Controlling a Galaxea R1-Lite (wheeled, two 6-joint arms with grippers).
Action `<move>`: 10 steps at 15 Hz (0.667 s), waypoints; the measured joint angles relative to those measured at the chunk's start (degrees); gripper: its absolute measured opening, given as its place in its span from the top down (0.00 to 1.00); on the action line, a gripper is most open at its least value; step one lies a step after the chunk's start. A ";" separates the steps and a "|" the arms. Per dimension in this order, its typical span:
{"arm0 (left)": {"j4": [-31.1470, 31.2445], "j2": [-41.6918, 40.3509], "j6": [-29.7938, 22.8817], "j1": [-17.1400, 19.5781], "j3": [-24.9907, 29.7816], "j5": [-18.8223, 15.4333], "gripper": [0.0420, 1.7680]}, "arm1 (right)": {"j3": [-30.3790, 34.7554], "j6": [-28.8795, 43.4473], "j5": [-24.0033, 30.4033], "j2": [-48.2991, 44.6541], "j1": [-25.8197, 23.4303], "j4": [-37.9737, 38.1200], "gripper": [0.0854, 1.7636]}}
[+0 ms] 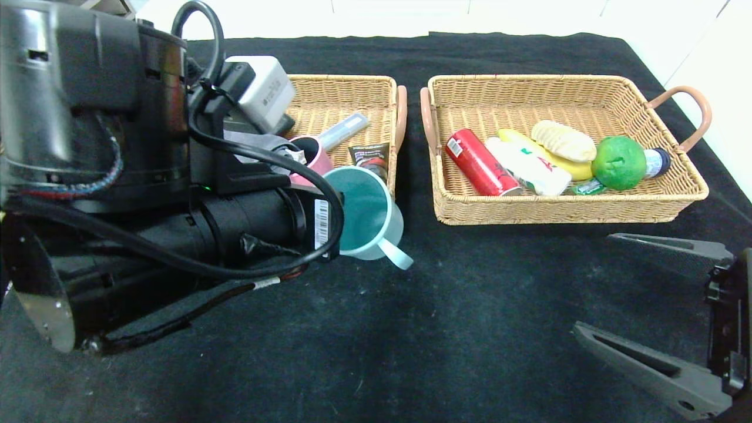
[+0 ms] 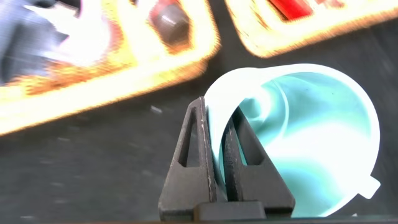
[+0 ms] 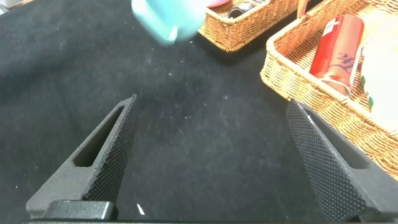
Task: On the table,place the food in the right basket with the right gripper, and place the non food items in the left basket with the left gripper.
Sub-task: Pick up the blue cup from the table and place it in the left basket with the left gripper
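Black cloth on the table [image 1: 470, 329], nothing loose left on it that I can see. Right gripper [image 1: 646, 305] sits nearest, low over the cloth, fingers spread as wide as they go, nothing between them. Right basket [image 1: 675, 200] is just beyond its fingertips.

Left gripper [image 2: 221, 155] has its fingers pinched on the rim of a teal cup [image 1: 367, 214]: one finger outside the wall, one inside. Cup hangs tilted, mouth up toward the head camera, handle pointing away from the wrist, just short of the near wall of the left basket [image 1: 346, 88].

Left basket beyond the fingertips already holds a pink cup [image 1: 314, 155], a grey tube [image 1: 343, 130] and a dark packet [image 1: 370, 157]. Crowded at the near end.

Right basket holds the can [image 1: 479, 161], lime [image 1: 618, 163], bread [image 1: 563, 140], plus a banana [image 1: 573, 167] and white packet [image 1: 529, 167]. Food side looks done.

Risks, my read:
- Thin rim pinch on a tilted cup; it could swivel or slip mid-carry.
- Cup bottom or handle may clip the wicker wall if it goes in low.
- Dropped on the pink cup, it could roll or perch on the rim.
- Left wrist hides most of the basket from the head view, so landing spot is hard to judge.
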 joint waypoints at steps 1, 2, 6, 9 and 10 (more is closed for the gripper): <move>-0.05 -0.06 0.24 1.19 -1.18 -0.02 0.90 | 0.06 0.00 -0.01 0.07 0.02 0.04 0.03; -0.02 0.06 0.66 1.96 -2.22 -0.02 0.90 | 0.06 0.00 -0.01 0.11 0.02 0.02 0.03; -1.60 2.56 2.17 4.99 -6.69 0.06 0.90 | 0.04 0.00 -0.01 0.13 0.05 0.02 0.03; -9.91 6.10 6.42 7.95 -8.90 0.00 0.90 | -0.02 0.00 -0.01 0.09 -0.04 -0.11 0.03; -12.02 7.56 7.57 9.05 -9.61 0.00 0.90 | -0.05 0.00 -0.01 0.05 -0.04 -0.17 0.03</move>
